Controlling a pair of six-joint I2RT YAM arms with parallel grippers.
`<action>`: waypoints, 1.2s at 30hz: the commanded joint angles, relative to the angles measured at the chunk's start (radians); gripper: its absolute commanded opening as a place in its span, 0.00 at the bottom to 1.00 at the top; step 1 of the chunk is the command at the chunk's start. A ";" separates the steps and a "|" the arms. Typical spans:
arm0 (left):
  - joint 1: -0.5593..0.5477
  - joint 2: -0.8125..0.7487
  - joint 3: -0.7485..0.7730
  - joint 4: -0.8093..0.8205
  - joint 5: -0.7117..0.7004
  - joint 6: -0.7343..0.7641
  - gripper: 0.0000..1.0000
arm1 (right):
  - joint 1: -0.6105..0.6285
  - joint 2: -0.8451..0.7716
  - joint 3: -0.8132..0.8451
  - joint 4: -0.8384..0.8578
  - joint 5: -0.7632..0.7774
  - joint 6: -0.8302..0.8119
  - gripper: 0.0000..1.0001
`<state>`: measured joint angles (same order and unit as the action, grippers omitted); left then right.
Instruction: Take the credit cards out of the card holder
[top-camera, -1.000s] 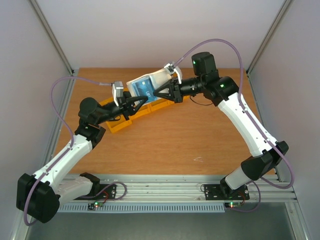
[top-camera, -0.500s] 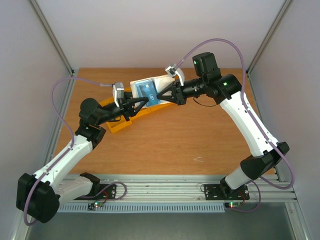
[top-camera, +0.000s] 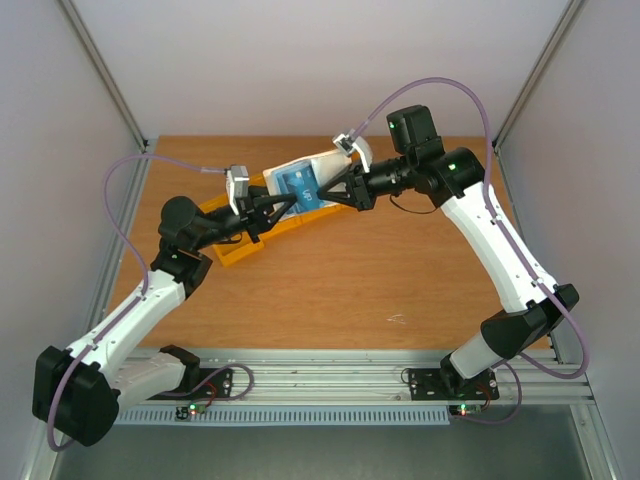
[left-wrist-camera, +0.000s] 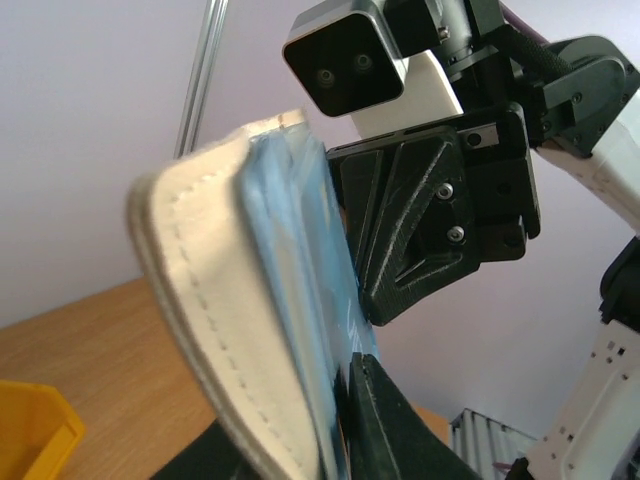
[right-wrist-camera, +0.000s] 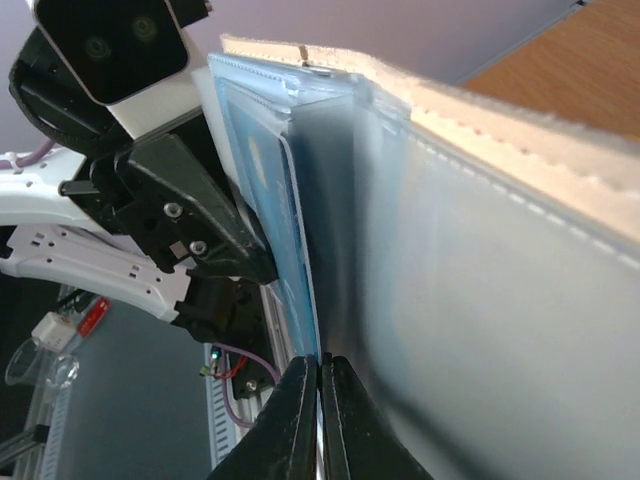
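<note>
Two grips: left fingers (left-wrist-camera: 385, 425) clamp the card holder (left-wrist-camera: 200, 290), right fingers (right-wrist-camera: 292, 420) pinch the blue card (right-wrist-camera: 262, 230); draw it straight out.

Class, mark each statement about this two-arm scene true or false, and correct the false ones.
1. The card holder is held up off the table between the left gripper and the right gripper. True.
2. A blue card shows inside the holder. True.
3. The right gripper is wide open. False: its fingers are pinched together on a thin blue edge of the holder.
4. The yellow bins sit at the table's near right corner. False: they lie on the far left part of the table, below the grippers.
</note>
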<state>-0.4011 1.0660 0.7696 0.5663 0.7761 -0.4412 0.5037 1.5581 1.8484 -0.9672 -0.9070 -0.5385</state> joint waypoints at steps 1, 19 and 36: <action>-0.001 -0.027 -0.010 0.041 0.002 0.007 0.24 | -0.015 -0.007 0.037 -0.040 0.030 -0.036 0.01; -0.001 -0.026 -0.010 0.032 0.000 0.009 0.00 | -0.068 -0.026 0.049 -0.096 0.053 -0.068 0.01; -0.002 0.001 -0.035 -0.267 -0.221 0.155 0.00 | -0.260 -0.047 0.103 -0.211 0.152 -0.097 0.01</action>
<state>-0.4034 1.0645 0.7586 0.4099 0.6476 -0.3908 0.3008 1.5391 1.8992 -1.1244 -0.8131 -0.6220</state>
